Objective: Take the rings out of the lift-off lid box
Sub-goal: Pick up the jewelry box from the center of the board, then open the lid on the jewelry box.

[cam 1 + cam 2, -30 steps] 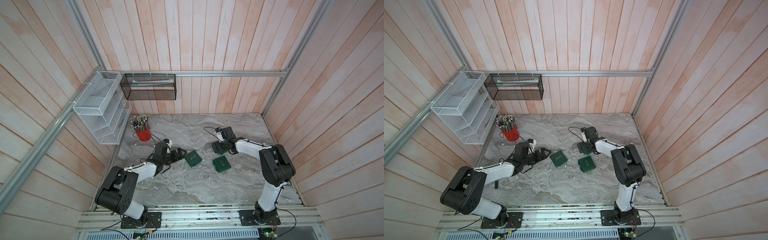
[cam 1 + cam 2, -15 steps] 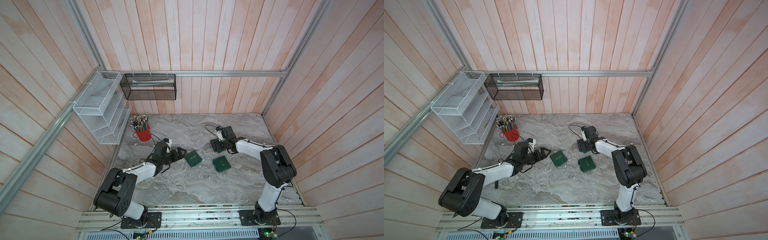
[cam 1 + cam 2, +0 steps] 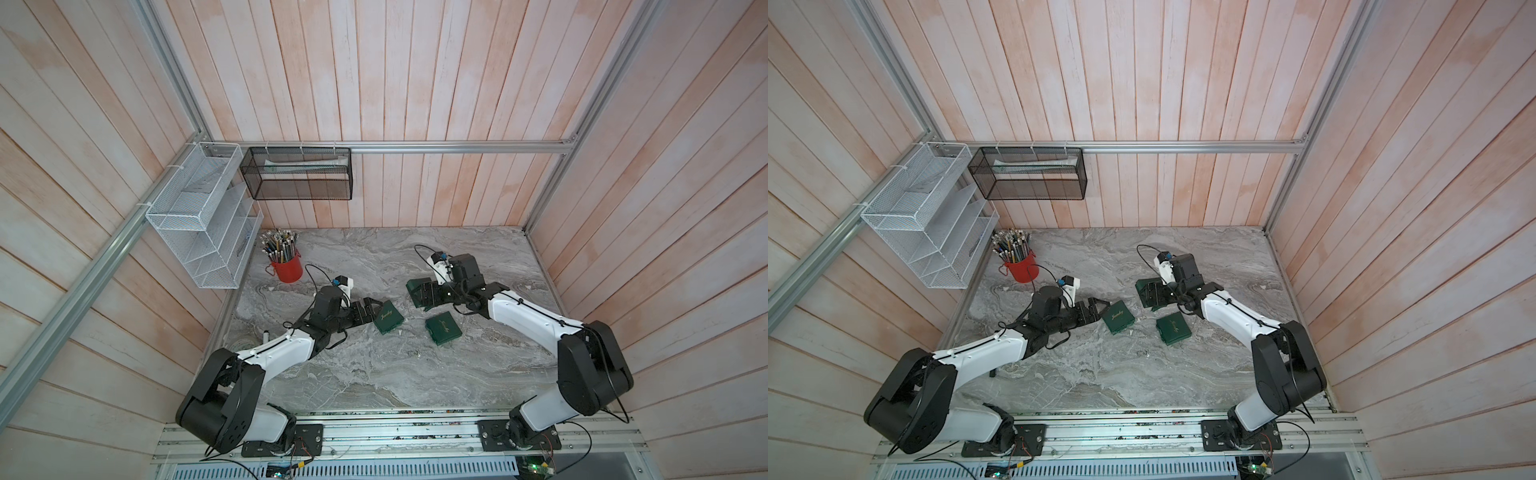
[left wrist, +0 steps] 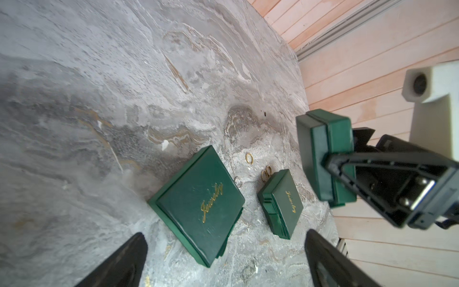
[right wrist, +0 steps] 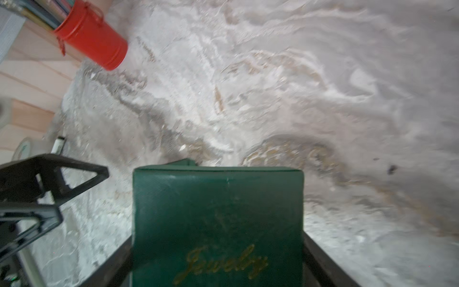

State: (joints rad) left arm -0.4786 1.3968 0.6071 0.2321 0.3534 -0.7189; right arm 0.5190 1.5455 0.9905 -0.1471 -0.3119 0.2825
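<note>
- The right gripper (image 3: 430,296) has its jaws pinching a closed green box (image 3: 413,286) by its smooth sides. In a top view it sits tipped on edge at 11 o'clock from the far flat box (image 3: 443,328). It could slip, or the lid could part and scatter anything inside.
- The left gripper (image 3: 373,312) has its jaws spread wide and empty, at 9 o'clock of the near flat box (image 3: 388,318). A forward nudge would shove that box over the rings.
- The rings (image 4: 249,158) lie loose on the tabletop (image 3: 374,374), between and just beside the two flat boxes. Being thin, they may roll away or resist pinching.
- Whether any closed box hides more rings cannot be told.
</note>
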